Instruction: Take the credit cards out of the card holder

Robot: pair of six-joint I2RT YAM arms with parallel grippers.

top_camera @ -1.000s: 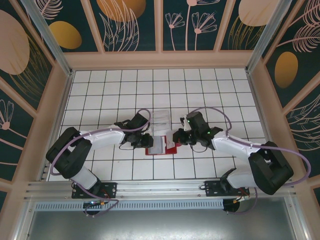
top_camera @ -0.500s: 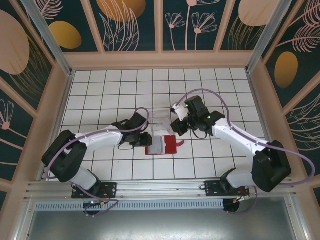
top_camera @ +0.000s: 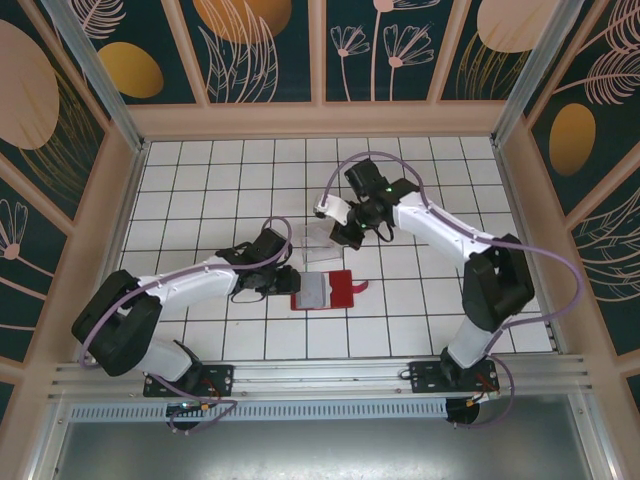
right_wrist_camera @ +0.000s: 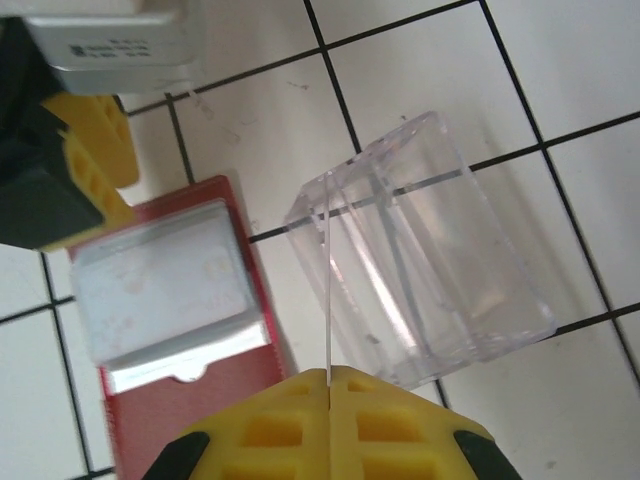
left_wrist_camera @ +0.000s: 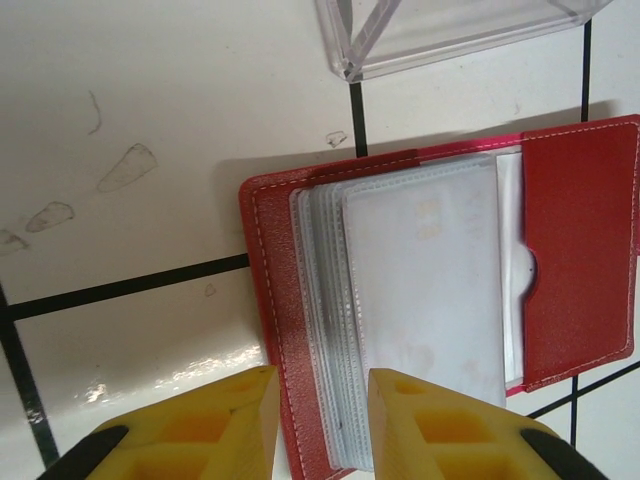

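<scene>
The red card holder (top_camera: 340, 290) lies open on the tiles, a pale grey card (left_wrist_camera: 425, 280) showing in its clear sleeves. My left gripper (left_wrist_camera: 322, 420) is open, its yellow fingers standing either side of the holder's left edge and sleeve stack (left_wrist_camera: 325, 330). In the top view the left gripper (top_camera: 290, 283) sits at the holder's left side. My right gripper (right_wrist_camera: 328, 375) is shut on a thin card (right_wrist_camera: 326, 300), seen edge-on. It hovers beside the clear plastic tray (right_wrist_camera: 430, 250), behind the holder (right_wrist_camera: 200, 400).
The white tiled floor (top_camera: 200, 190) is ringed by a raised wooden frame (top_camera: 320, 120). The left arm's fingers (right_wrist_camera: 95, 155) reach into the right wrist view at the holder's far corner. Both arms' purple cables loop above the tiles.
My right gripper has lifted away from the holder's right side and swung back to the clear tray, carrying a card. The left gripper has stayed at the holder's left edge.
</scene>
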